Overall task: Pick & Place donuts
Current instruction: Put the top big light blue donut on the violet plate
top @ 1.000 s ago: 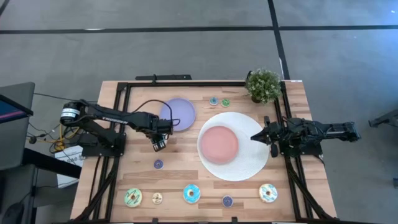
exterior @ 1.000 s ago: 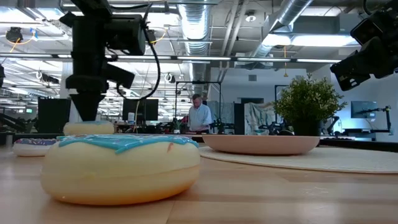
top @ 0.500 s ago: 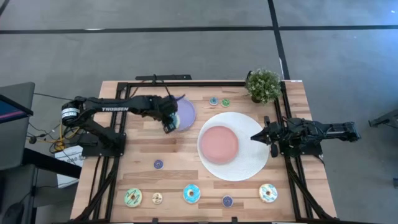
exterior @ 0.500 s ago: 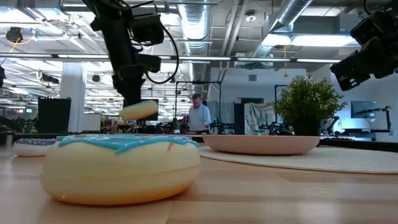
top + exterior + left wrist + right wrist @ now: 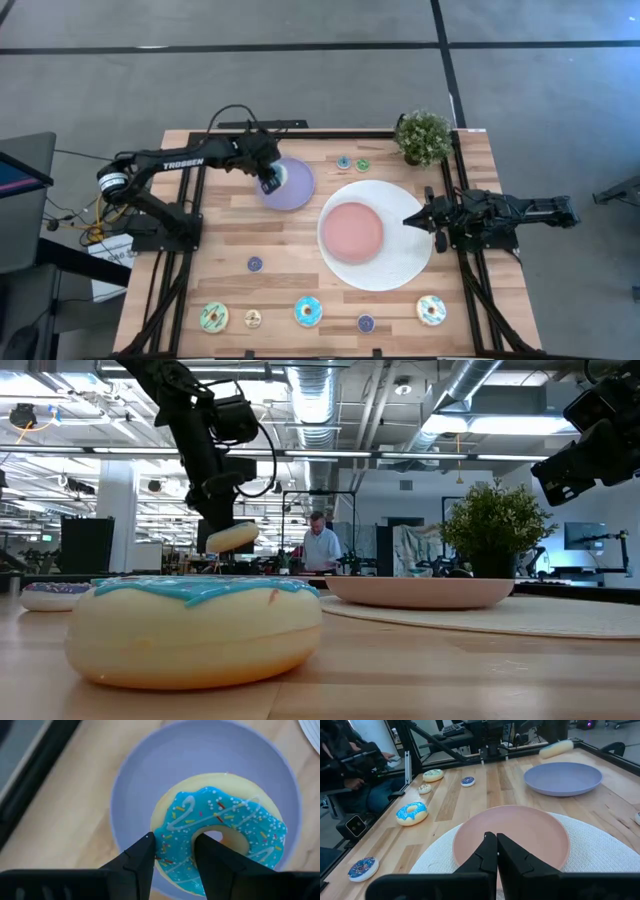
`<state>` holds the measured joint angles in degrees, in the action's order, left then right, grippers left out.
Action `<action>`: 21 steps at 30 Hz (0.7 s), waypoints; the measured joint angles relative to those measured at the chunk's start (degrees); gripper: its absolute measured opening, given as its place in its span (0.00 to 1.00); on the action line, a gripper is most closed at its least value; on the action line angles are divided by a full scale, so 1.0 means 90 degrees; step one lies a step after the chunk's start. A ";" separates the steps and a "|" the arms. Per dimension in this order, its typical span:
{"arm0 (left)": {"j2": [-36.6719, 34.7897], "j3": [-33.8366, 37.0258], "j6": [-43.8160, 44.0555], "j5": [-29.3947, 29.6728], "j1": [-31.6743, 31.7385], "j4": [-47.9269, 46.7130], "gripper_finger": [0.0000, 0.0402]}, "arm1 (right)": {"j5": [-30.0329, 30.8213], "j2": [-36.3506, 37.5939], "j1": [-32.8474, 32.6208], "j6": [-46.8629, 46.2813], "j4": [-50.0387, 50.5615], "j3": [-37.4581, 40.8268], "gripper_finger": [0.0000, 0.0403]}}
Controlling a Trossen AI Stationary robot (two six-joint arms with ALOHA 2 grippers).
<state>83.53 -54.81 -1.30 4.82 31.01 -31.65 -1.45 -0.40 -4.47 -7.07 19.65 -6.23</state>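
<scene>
My left gripper (image 5: pixel 270 184) is shut on a blue-iced sprinkled donut (image 5: pixel 220 832) and holds it above the lilac plate (image 5: pixel 298 186) at the far left. The low view shows the donut (image 5: pixel 232 537) in the air, tilted. My right gripper (image 5: pixel 408 220) is shut and empty at the right rim of the white round mat (image 5: pixel 400 262), pointing at the pink plate (image 5: pixel 352 232). Several other donuts lie along the near edge, among them a green one (image 5: pixel 213 317), a blue one (image 5: pixel 308 311) and a cream one (image 5: pixel 431 309). My left gripper pinches the donut's ring wall (image 5: pixel 172 847). One finger (image 5: pixel 205 852) is in the hole and the other (image 5: pixel 142 855) is on the outer rim. The fingers come from above, pointing down. The donut is lifted clear over the lilac plate (image 5: pixel 150 780), iced side up and tilted.
Two mini donuts (image 5: pixel 352 163) lie at the far edge beside a potted plant (image 5: pixel 423 137). A purple mini (image 5: pixel 254 264) lies left of the mat. A tan mini (image 5: pixel 253 319) and another purple mini (image 5: pixel 365 323) lie near the front. Black frame rails run along the table's sides.
My left gripper has lifted the blue-iced donut off the table and carried it toward the far edge. It stood left of centre and is now over the lilac plate. The donut hangs tilted. My right arm has kept still.
</scene>
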 joint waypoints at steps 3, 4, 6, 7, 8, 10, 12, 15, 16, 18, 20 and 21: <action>0.0004 0.0000 -0.0106 -0.0016 0.0143 0.0257 0.31 | -0.0001 0.0000 0.0001 0.0000 0.0001 0.0000 0.00; 0.0041 -0.0002 -0.0145 -0.0060 0.0175 0.0345 0.31 | -0.0001 0.0000 0.0000 0.0000 0.0001 0.0001 0.00; 0.0195 -0.0063 -0.0210 -0.0129 0.0237 0.0344 0.31 | 0.0001 0.0000 0.0001 0.0000 0.0000 -0.0002 0.00; 0.0303 -0.0131 -0.0254 -0.0106 0.0263 0.0243 0.31 | 0.0002 0.0000 0.0000 -0.0001 -0.0002 0.0000 0.00; 0.0470 -0.0245 -0.0288 -0.0036 0.0275 0.0141 0.31 | -0.0001 0.0000 0.0000 0.0000 -0.0001 0.0000 0.00; 0.0848 -0.0554 -0.0365 0.0072 0.0300 -0.0106 0.31 | 0.0002 0.0000 0.0002 -0.0002 0.0001 -0.0002 0.00; 0.1174 -0.0909 -0.0405 0.0109 0.0307 -0.0497 0.31 | 0.0000 0.0000 0.0001 -0.0001 0.0000 0.0001 0.00; 0.1535 -0.1335 -0.0409 -0.0069 0.0305 -0.0771 0.31 | 0.0002 0.0000 0.0000 0.0000 0.0001 -0.0001 0.00; 0.1620 -0.1423 -0.0411 -0.0089 0.0303 -0.0861 0.31 | 0.0002 -0.0002 0.0002 0.0000 0.0001 0.0000 0.00; 0.1750 -0.1498 -0.0416 -0.0124 0.0301 -0.1001 0.31 | 0.0002 -0.0001 0.0001 -0.0002 -0.0001 -0.0002 0.00; 0.1833 -0.1513 -0.0451 -0.0119 0.0303 -0.1135 0.31 | 0.0001 -0.0002 0.0002 0.0000 -0.0001 -0.0001 0.00; 0.1859 -0.1513 -0.0455 -0.0119 0.0303 -0.1219 0.31 | 0.0002 0.0000 0.0002 0.0000 0.0001 0.0001 0.00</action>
<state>100.25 -68.42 -5.40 3.75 33.74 -42.61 -1.43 -0.41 -4.45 -7.07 19.66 -6.22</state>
